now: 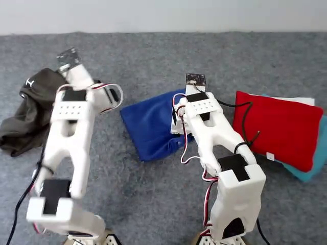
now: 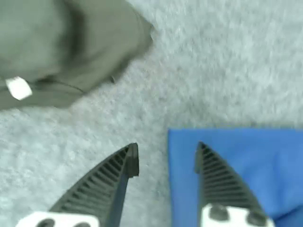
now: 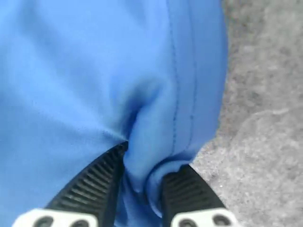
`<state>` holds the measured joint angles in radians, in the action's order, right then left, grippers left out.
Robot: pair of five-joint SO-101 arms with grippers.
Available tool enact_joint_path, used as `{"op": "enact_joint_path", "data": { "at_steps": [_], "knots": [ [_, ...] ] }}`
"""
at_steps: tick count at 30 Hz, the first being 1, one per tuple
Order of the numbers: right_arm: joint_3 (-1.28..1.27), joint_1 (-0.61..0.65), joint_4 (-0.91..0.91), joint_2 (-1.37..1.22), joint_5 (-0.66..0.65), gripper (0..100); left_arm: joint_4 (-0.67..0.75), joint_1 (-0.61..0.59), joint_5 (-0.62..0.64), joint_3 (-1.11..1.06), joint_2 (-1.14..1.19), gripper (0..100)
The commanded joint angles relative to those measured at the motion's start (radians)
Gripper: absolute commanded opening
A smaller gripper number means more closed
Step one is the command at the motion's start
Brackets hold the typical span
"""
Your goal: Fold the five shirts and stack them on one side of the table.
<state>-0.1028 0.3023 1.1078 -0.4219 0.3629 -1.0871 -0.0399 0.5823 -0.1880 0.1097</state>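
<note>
Blue shirt [image 3: 85, 71] pinched in right gripper [image 3: 147, 160] (three shirts [image 1: 276, 127] stacked nearby).

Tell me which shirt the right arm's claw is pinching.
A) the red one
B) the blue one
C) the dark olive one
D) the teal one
B: in the right wrist view the right claw is closed on a bunched fold of the blue shirt.
</note>
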Motion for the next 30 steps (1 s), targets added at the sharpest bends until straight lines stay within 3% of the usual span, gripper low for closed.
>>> {"op": "enact_joint_path", "data": {
  "at_steps": [1,9,18,27,30],
  "knots": [
    [-0.023,-0.018,-0.031,-0.030,0.018,0.9,-0.149,0.037,0.167,0.209,0.167,29],
    [-0.063,-0.019,-0.088,-0.022,0.048,0.9,-0.496,0.091,0.172,0.771,0.640,30],
    [-0.064,-0.019,-0.088,-0.021,0.049,0.9,-0.671,0.098,0.232,1.359,1.066,26],
    [-0.063,-0.041,-0.073,0.045,0.046,0.9,-0.666,0.164,0.140,1.405,1.073,4],
    [-0.063,-0.039,-0.054,0.162,0.046,0.9,-0.666,0.201,0.097,1.449,1.073,1]
  ]
}}
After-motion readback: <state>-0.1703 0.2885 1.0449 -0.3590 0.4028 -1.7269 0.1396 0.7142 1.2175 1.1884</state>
